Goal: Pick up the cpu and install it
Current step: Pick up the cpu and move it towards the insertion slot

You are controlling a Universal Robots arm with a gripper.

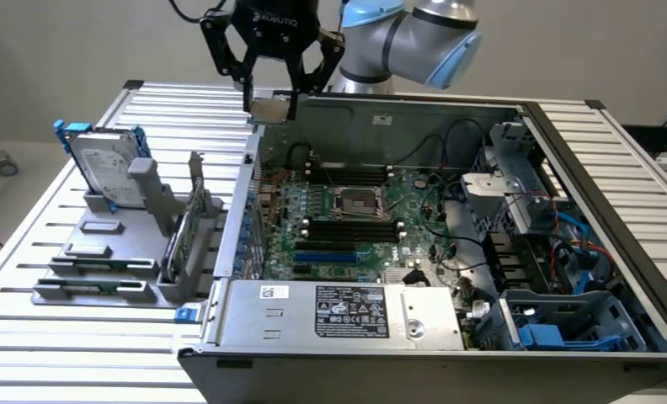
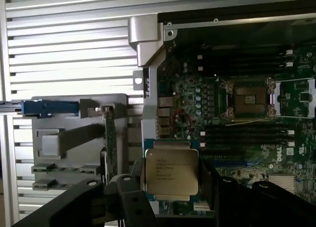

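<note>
My gripper [image 1: 270, 107] hangs high above the far left corner of the open computer case [image 1: 558, 353], shut on the cpu [image 1: 269, 108], a small flat square chip. In the wrist view the cpu [image 2: 171, 173] shows its shiny silver top with printed text, held flat between my two black fingers [image 2: 215, 180]. The motherboard's empty cpu socket [image 1: 353, 203] lies well below and toward the exterior view's right of the gripper. The same socket [image 2: 248, 99] appears in the wrist view as a brownish square in a metal frame.
A grey rack [image 1: 98, 269] on the slatted table at the exterior view's left holds a silver hard drive in a blue frame [image 1: 105, 164] and an upright card [image 1: 185, 231]. Inside the case are memory slots, cables, a power supply [image 1: 345, 311] and blue drive bays [image 1: 558, 332].
</note>
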